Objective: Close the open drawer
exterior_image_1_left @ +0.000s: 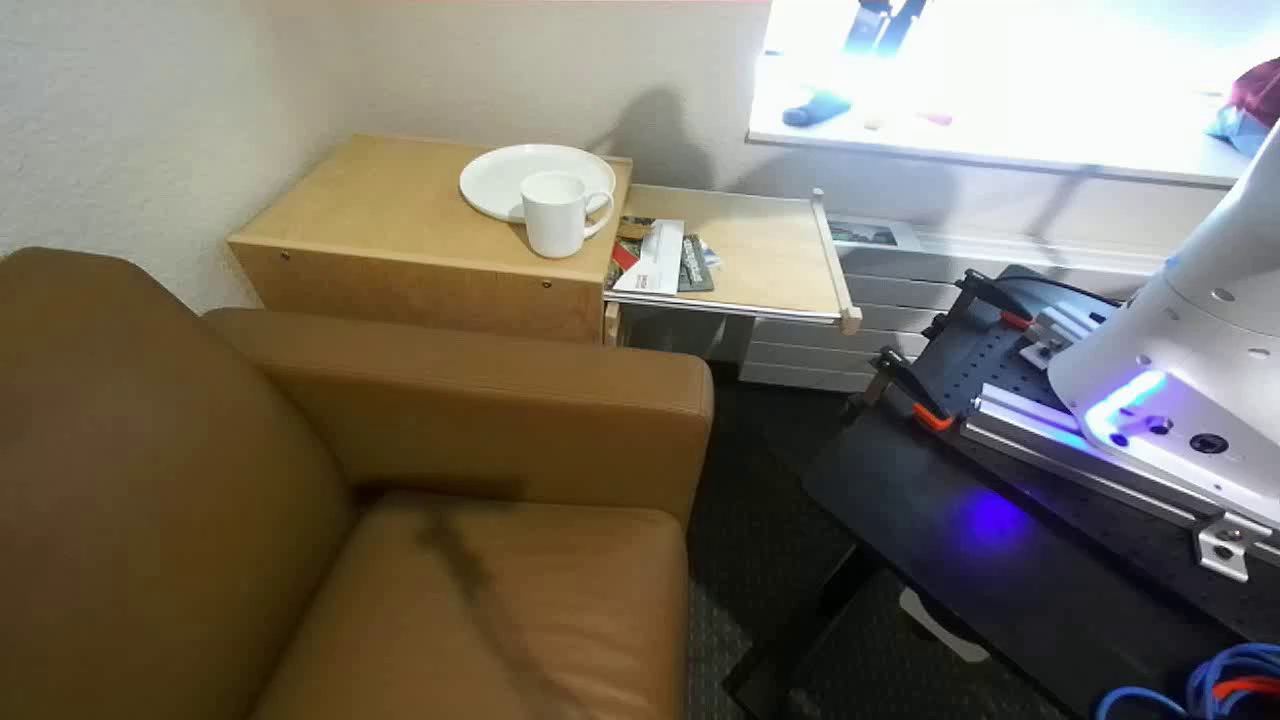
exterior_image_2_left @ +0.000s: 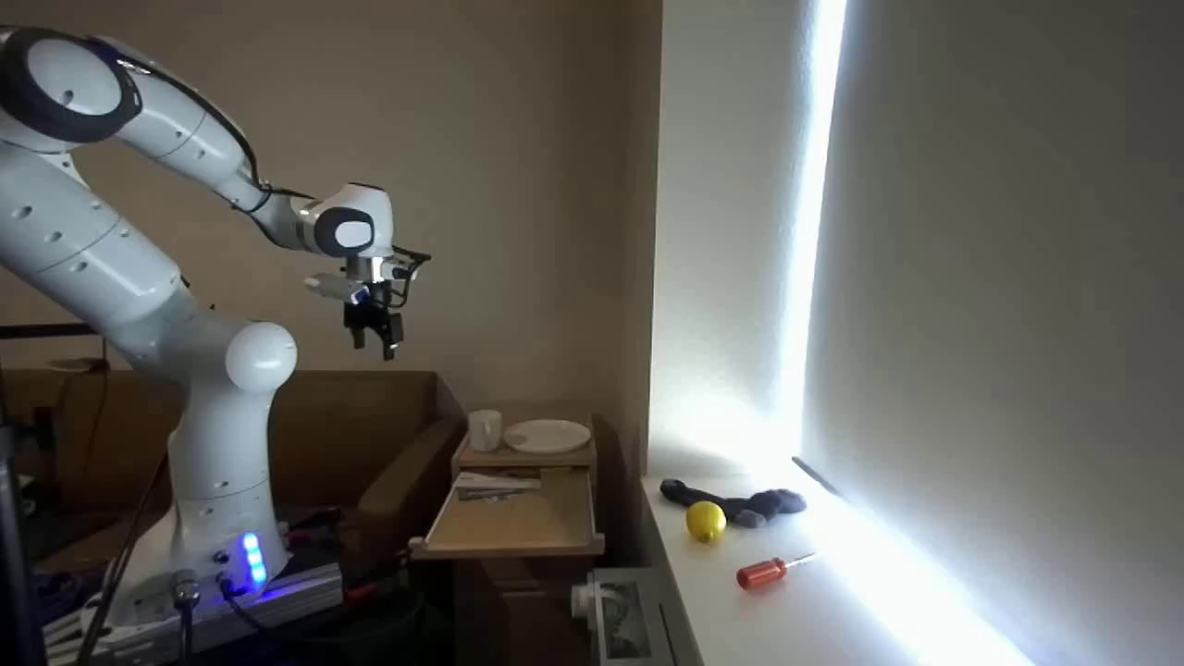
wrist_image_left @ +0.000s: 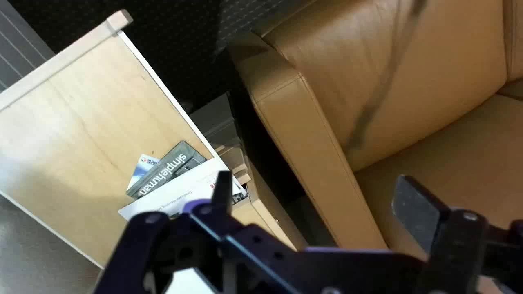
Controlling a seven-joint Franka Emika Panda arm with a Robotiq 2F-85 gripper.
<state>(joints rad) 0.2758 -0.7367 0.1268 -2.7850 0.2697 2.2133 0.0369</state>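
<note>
The shallow tan drawer is pulled far out of the small side table; its bare bottom shows in both exterior views (exterior_image_1_left: 770, 245) (exterior_image_2_left: 518, 523) and the wrist view (wrist_image_left: 81, 118). Its pale front rail (exterior_image_1_left: 836, 258) is at the outer end. A white envelope (exterior_image_1_left: 657, 258), dark cards and papers lie inside near the table. My gripper (exterior_image_2_left: 373, 351) hangs in the air, well above the drawer and sofa, fingers pointing down. In the wrist view the gripper (wrist_image_left: 314, 190) is open, its fingers wide apart with nothing between them. It is in view in both exterior views.
A white plate (exterior_image_1_left: 500, 185) and white mug (exterior_image_1_left: 553, 215) stand on the table top (exterior_image_1_left: 390, 200). The brown sofa arm (exterior_image_1_left: 500, 370) is beside the table. A white radiator (exterior_image_1_left: 800, 350) and windowsill (exterior_image_2_left: 684, 573) with a lemon, dark cloth and screwdriver are near the drawer.
</note>
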